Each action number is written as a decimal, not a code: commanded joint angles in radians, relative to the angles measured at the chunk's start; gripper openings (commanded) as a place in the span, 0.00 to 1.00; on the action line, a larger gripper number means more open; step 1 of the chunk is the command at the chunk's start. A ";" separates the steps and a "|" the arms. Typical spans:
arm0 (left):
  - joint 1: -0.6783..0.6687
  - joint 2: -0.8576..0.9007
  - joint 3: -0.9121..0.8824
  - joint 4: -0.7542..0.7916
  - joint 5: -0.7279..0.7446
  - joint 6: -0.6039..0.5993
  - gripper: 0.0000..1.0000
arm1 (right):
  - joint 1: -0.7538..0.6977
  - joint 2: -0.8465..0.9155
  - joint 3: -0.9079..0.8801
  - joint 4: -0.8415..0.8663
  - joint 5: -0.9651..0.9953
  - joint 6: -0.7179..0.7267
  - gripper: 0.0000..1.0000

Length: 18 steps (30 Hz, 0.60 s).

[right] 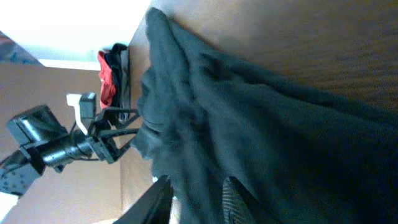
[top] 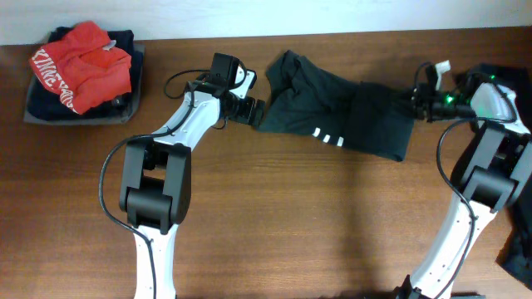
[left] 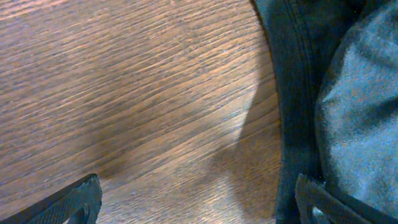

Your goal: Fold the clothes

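The clothes in play are one dark shirt (top: pixel 332 108) with small white stripes, lying spread and rumpled across the far middle of the wooden table. My left gripper (top: pixel 252 110) sits at its left edge. In the left wrist view this gripper (left: pixel 199 199) is open wide over bare wood, its right finger (left: pixel 323 202) resting over the shirt's hem (left: pixel 292 93). My right gripper (top: pixel 413 100) is at the shirt's right edge. In the right wrist view its fingers (right: pixel 196 199) stand a little apart on either side of a fold of the shirt (right: pixel 261 124). Whether they pinch it is unclear.
A red garment (top: pixel 83 54) lies on folded dark clothes on a grey tray (top: pixel 133 100) at the far left corner. The table's far edge runs close behind the shirt. Dark cloth (top: pixel 519 249) hangs off the right side near the right arm's base.
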 commanded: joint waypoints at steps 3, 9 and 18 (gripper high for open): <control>0.005 -0.034 0.006 -0.005 0.025 -0.013 0.99 | 0.006 0.087 -0.010 0.013 -0.137 -0.079 0.36; 0.005 -0.034 0.006 -0.011 0.025 -0.013 0.99 | -0.009 0.040 -0.006 -0.070 -0.140 -0.080 0.35; 0.005 -0.034 0.006 -0.011 0.025 -0.013 0.99 | -0.015 -0.206 -0.005 -0.281 -0.133 -0.201 0.36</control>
